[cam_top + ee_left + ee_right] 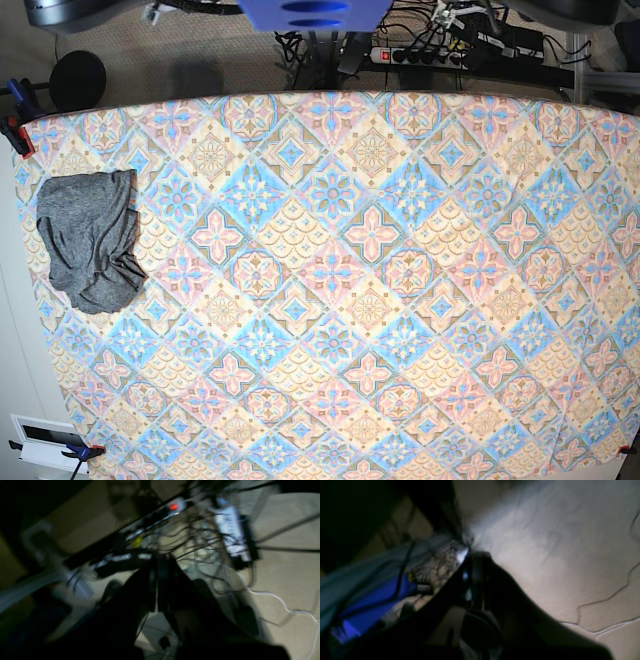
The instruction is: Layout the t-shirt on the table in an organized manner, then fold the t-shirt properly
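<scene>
Dark heather-grey knit, bunched and wrinkled, lies in a loose heap near one side edge of the counter (330, 300): that is the t-shirt (92, 240), seen from the base camera at the left of the picture, close to the far corner on that side. It rests flat on the patterned cloth of blue, pink and cream medallions, not spread out, with its folds rolled over each other. Nothing of mine touches it; neither of my arms reaches over the cloth in that view.

My left jaws (157, 580) show in the left wrist camera as two dark fingers pressed together, with only a thin bright seam between them and nothing pinched in it. Past them the view is blurred: a tangle of black cables (200, 545), a power strip (160, 512) with a red light, a white cable (275, 597) snaking over pale carpet (287, 575).

My right jaws (476, 577) are likewise together and hold nothing, dark against the same pale carpet in the right wrist camera. To one side of them there is a blue shape (370, 605) and more wires, too smeared to make out.

In the base view the power strip sits beyond the far edge of the counter, among cables, and red-handled clamps (15, 125) grip the cloth at the corner nearest the t-shirt. A round black object (77, 80) stands on the floor just behind that corner.
</scene>
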`<state>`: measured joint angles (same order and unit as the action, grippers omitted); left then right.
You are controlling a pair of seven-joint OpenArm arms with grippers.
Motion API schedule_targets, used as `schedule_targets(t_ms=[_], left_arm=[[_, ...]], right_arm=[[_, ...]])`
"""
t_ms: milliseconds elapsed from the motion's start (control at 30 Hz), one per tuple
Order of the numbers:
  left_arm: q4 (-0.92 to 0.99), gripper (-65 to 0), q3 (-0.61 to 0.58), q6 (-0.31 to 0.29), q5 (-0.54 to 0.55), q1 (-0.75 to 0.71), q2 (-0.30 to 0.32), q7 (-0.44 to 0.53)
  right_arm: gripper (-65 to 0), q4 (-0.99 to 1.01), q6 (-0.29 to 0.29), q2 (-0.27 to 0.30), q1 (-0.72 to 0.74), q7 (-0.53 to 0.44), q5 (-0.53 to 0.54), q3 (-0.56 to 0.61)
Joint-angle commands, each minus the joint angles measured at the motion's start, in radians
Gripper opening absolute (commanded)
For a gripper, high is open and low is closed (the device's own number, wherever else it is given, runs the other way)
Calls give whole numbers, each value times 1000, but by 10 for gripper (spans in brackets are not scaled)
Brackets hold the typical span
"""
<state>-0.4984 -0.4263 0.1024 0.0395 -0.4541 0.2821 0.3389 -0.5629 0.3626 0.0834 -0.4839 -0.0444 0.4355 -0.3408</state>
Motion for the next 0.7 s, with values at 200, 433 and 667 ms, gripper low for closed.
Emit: schedule_targets(t_ms=[200,433,667], left_arm=[[231,-650,-1,-3,27,148,-42,130],[255,-650,-1,-42,29,266,-71,111],[300,-650,-7,-350,195,395,-117,-56]], right_arm=[[-650,220,6,13,152,-91,7,170],[-650,355,5,26,256,-148,7,349],[-650,398,3,63,337,-153,9,512]])
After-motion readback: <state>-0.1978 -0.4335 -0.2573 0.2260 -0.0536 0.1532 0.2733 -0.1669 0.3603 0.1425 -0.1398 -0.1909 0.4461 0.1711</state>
